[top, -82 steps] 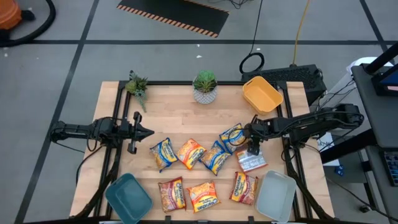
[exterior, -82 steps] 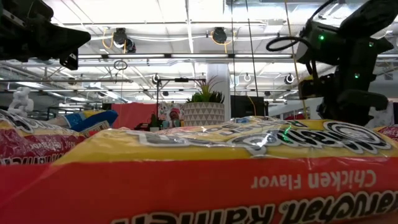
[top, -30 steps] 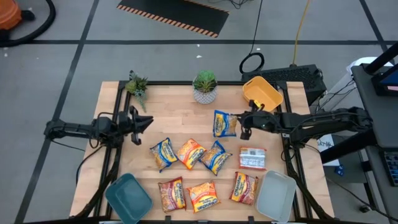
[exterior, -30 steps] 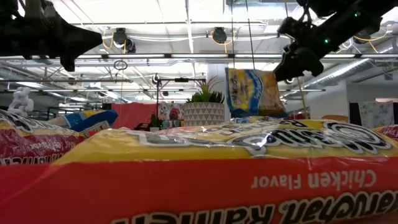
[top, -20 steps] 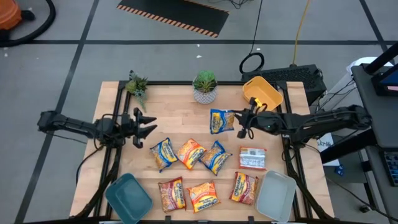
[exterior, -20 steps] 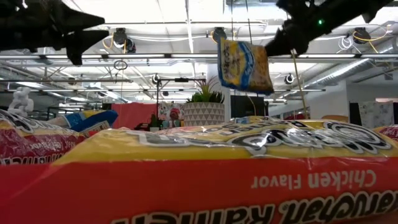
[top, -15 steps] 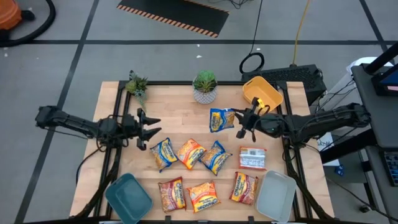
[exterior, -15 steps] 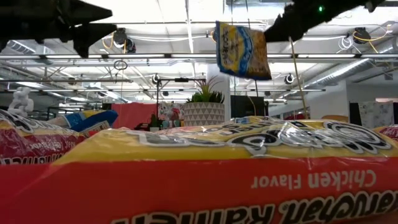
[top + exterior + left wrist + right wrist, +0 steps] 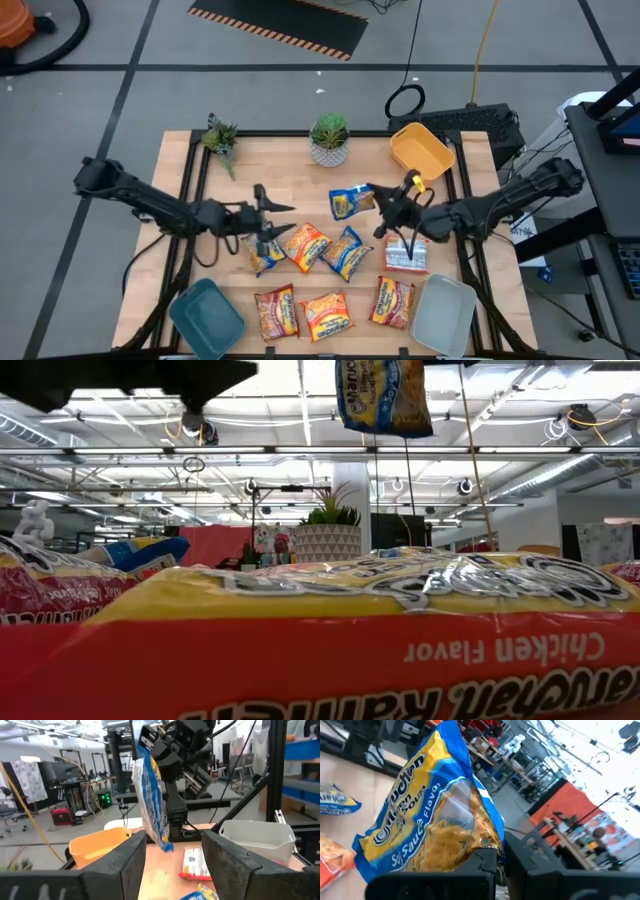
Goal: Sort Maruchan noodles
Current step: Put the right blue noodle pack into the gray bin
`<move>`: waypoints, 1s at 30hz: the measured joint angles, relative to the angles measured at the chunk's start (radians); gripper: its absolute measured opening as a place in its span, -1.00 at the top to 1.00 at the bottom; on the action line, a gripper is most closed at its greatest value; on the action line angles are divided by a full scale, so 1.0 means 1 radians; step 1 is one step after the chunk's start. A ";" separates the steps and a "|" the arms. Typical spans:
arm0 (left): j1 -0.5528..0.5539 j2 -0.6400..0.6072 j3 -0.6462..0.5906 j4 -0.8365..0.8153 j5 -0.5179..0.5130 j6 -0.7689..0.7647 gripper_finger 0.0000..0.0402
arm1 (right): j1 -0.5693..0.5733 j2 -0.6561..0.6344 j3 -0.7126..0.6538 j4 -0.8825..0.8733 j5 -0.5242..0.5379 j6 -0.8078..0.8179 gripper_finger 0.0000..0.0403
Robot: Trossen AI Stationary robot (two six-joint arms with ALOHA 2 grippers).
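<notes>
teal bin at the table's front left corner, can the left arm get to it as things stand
Probably yes. The teal plastic bin sits uncovered on the left arm's side, with nothing lying between it and the open, empty left gripper, which hovers over the blue-and-yellow crinkly noodle packet.

Blue-and-yellow noodle packet (image 9: 348,203) in dark right gripper (image 9: 384,204). Two more blue-and-yellow packets (image 9: 347,252) among orange-yellow ones (image 9: 307,246) on pale wooden table (image 9: 290,160). Red packets (image 9: 276,312) at near edge. Yellow bin (image 9: 421,151), teal bin (image 9: 206,318), pale bin (image 9: 443,314). Green plant in white patterned pot (image 9: 329,152).
</notes>
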 joint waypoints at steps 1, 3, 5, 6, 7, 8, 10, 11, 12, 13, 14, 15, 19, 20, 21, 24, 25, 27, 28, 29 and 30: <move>0.000 0.030 0.025 -0.001 0.000 -0.001 -0.02 | 0.011 0.011 0.008 -0.001 0.017 -0.016 0.98; 0.000 0.087 0.075 -0.003 0.000 -0.015 -0.10 | 0.030 0.029 0.017 0.000 0.038 -0.050 0.98; 0.000 0.132 0.123 -0.004 -0.017 -0.031 -0.21 | 0.041 0.042 0.022 0.000 0.044 -0.080 0.98; 0.000 0.151 0.145 -0.005 -0.030 -0.032 -0.29 | 0.044 0.045 0.022 0.000 0.044 -0.090 0.98; 0.000 0.168 0.167 -0.009 -0.045 -0.032 -0.36 | 0.047 0.048 0.022 -0.001 0.046 -0.097 0.98; 0.000 0.182 0.185 -0.014 -0.055 -0.031 -0.44 | 0.050 0.051 0.022 -0.001 0.046 -0.100 0.98; 0.000 0.208 0.216 -0.028 -0.057 -0.024 -0.60 | 0.053 0.052 0.022 -0.001 0.046 -0.100 0.98; 0.000 0.222 0.231 -0.033 -0.058 -0.020 -0.67 | 0.054 0.051 0.022 -0.001 0.046 -0.100 0.98; 0.000 0.235 0.242 -0.041 -0.058 -0.019 -0.74 | 0.054 0.051 0.022 -0.001 0.046 -0.096 0.98; 0.000 0.248 0.252 -0.049 -0.058 -0.018 -0.80 | 0.054 0.051 0.022 -0.001 0.046 -0.089 0.98; 0.000 0.260 0.263 -0.051 -0.058 -0.018 -0.86 | 0.054 0.051 0.022 -0.001 0.046 -0.083 0.98; 0.001 0.275 0.274 -0.050 -0.059 -0.019 -0.90 | 0.054 0.051 0.022 -0.001 0.046 -0.081 0.98; 0.022 0.330 0.314 -0.050 -0.063 -0.027 -0.97 | 0.053 0.051 0.022 0.000 0.046 -0.078 0.98; 0.027 0.344 0.326 -0.049 -0.064 -0.036 -0.97 | 0.054 0.051 0.022 0.000 0.046 -0.078 0.98; 0.031 0.358 0.336 -0.049 -0.067 -0.043 -0.98 | 0.054 0.051 0.022 0.000 0.046 -0.078 0.98; 0.043 0.403 0.374 -0.049 -0.066 -0.068 -0.98 | 0.053 0.051 0.021 0.000 0.046 -0.077 0.98; 0.047 0.419 0.386 -0.049 -0.066 -0.079 -0.98 | 0.053 0.051 0.021 0.000 0.046 -0.077 0.98; 0.056 0.451 0.414 -0.049 -0.066 -0.107 -0.98 | 0.053 0.051 0.021 0.000 0.046 -0.077 0.98; 0.060 0.464 0.426 -0.049 -0.066 -0.123 -0.98 | 0.053 0.051 0.021 0.000 0.046 -0.074 0.98; 0.064 0.477 0.438 -0.049 -0.066 -0.139 -0.98 | 0.053 0.051 0.021 0.000 0.046 -0.067 0.98; 0.066 0.490 0.448 -0.048 -0.066 -0.156 -0.98 | 0.053 0.051 0.021 0.000 0.046 -0.058 0.98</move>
